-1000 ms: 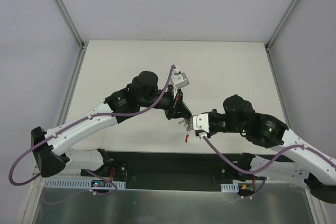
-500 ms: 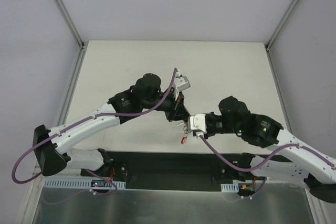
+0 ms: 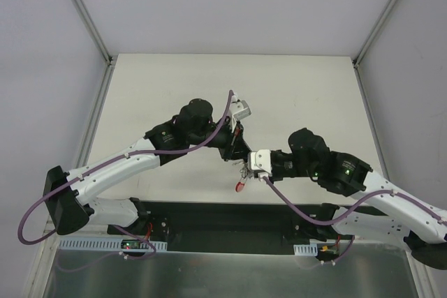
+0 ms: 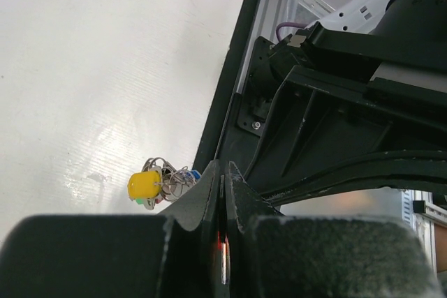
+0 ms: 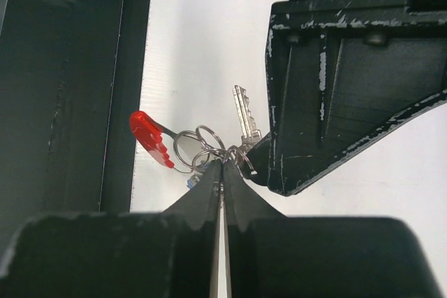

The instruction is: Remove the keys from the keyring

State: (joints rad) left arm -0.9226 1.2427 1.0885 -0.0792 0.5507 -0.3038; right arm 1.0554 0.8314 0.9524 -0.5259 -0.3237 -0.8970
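Note:
The keys [image 3: 241,184] hang as a small bunch above the table's near edge, between both grippers. My right gripper [image 5: 223,164] is shut on the keyring [image 5: 207,146], a cluster of thin wire loops. A red-headed key [image 5: 149,137] sticks out to the left and a bare silver key [image 5: 244,116] points up. My left gripper [image 4: 223,169] is shut, with a thin silvery sliver and a red glint between its pads. The bunch, with a yellow head [image 4: 143,185], sits just left of its tip. In the top view, the left gripper [image 3: 242,156] and the right gripper [image 3: 249,167] meet tip to tip.
The pale table [image 3: 293,95] stretches behind the grippers. A black base strip [image 3: 223,218] with the arm mounts runs along the near edge, just below the hanging keys. The left gripper's black body [image 5: 335,88] fills the right wrist view's upper right.
The right arm has moved left, closer to the left gripper. The hanging red key has shifted a little to the left with it. Both grippers stay shut.

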